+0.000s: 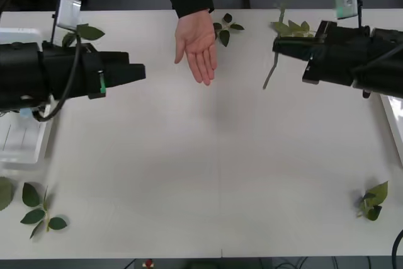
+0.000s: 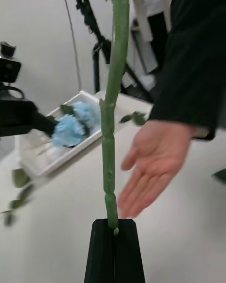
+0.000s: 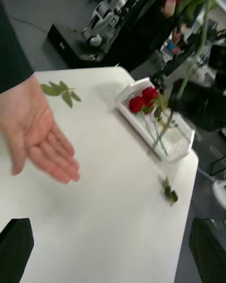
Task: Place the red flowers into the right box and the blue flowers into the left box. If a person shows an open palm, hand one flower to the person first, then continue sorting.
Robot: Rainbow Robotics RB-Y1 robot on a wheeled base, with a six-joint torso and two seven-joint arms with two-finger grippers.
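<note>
Right gripper (image 2: 114,226) pinches a flower stem (image 2: 113,99), bloom out of frame, near the person's open palm (image 1: 199,45); handover pending. Left gripper (image 1: 135,72) spread, idle over the worktop (image 1: 214,174). Blue flowers (image 2: 75,125) in left box (image 2: 44,162), red flowers (image 3: 142,99) in right box (image 3: 181,144).

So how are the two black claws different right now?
The right gripper has its jaws shut on a green flower stem, standing up beside the person's open palm. The left gripper has its jaws open and holds nothing. The right one is at the table's far right, the left one at its left. Both are black and point inward towards the hand.
</note>
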